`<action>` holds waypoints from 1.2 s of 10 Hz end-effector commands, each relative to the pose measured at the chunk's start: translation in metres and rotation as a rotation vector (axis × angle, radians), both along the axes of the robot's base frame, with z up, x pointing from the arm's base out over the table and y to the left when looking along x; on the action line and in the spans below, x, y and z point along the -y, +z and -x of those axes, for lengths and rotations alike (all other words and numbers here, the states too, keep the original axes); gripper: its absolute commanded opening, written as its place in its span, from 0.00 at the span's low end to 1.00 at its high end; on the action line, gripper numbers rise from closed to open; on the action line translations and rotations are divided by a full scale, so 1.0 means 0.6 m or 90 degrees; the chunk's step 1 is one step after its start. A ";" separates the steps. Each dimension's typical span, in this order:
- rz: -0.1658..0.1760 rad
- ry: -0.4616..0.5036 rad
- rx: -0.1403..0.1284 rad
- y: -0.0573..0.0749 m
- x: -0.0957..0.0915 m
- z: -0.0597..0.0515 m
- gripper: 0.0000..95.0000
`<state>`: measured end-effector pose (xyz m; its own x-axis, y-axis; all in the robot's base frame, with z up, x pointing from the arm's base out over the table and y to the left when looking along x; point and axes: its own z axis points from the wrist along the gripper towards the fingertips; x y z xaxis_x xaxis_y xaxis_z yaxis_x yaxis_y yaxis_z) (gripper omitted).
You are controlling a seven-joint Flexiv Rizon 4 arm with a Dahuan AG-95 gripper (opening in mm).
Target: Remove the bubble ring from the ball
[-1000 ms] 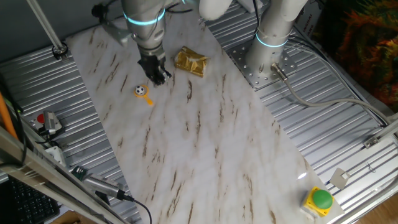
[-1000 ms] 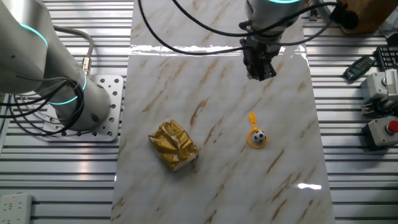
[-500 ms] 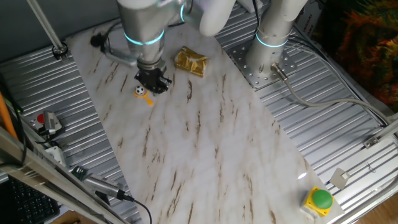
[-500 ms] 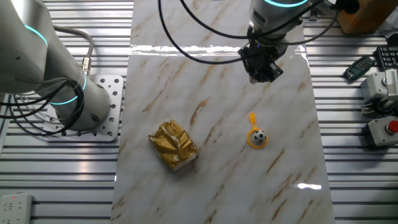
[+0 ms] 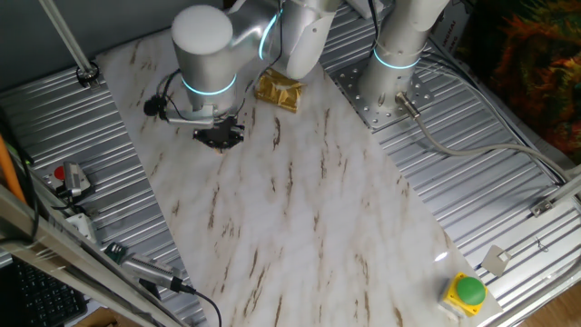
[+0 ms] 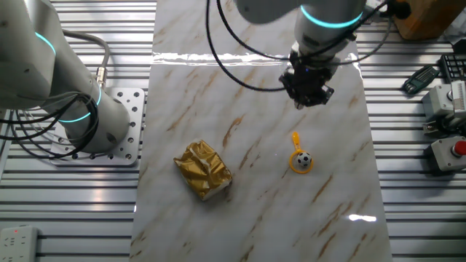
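The yellow-orange bubble ring (image 6: 298, 163) lies flat on the marble tabletop (image 6: 247, 211), its hoop around the small black-and-white ball (image 6: 305, 158). Its short handle (image 6: 295, 138) points towards my gripper. My gripper (image 6: 306, 93) hangs above the table just beyond the handle's end, apart from it and holding nothing. Its dark fingers blend together, so their gap is unclear. In the first fixed view my gripper (image 5: 219, 137) and wrist hide the ring and the ball.
A crumpled gold foil packet (image 6: 204, 169) lies left of the ring and also shows behind my wrist (image 5: 278, 90). A second arm's base (image 6: 84, 116) stands on the metal deck. A green button (image 5: 469, 291) sits on the marble's corner, and grey control boxes (image 6: 446, 102) sit off it.
My gripper has come down and moved towards the ring and ball, and its wrist has turned. It now hides them in the first fixed view. Ring and ball have not moved.
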<state>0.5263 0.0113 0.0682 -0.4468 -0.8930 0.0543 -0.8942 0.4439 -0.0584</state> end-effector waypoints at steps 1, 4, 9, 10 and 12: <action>0.007 0.154 -0.014 -0.026 0.010 -0.005 0.00; 0.020 0.258 -0.024 -0.027 0.010 -0.005 0.00; 0.017 0.377 -0.029 -0.025 0.013 -0.004 0.00; 0.017 0.389 -0.030 -0.024 0.019 -0.004 0.00; 0.017 0.398 -0.036 -0.021 0.034 0.004 0.00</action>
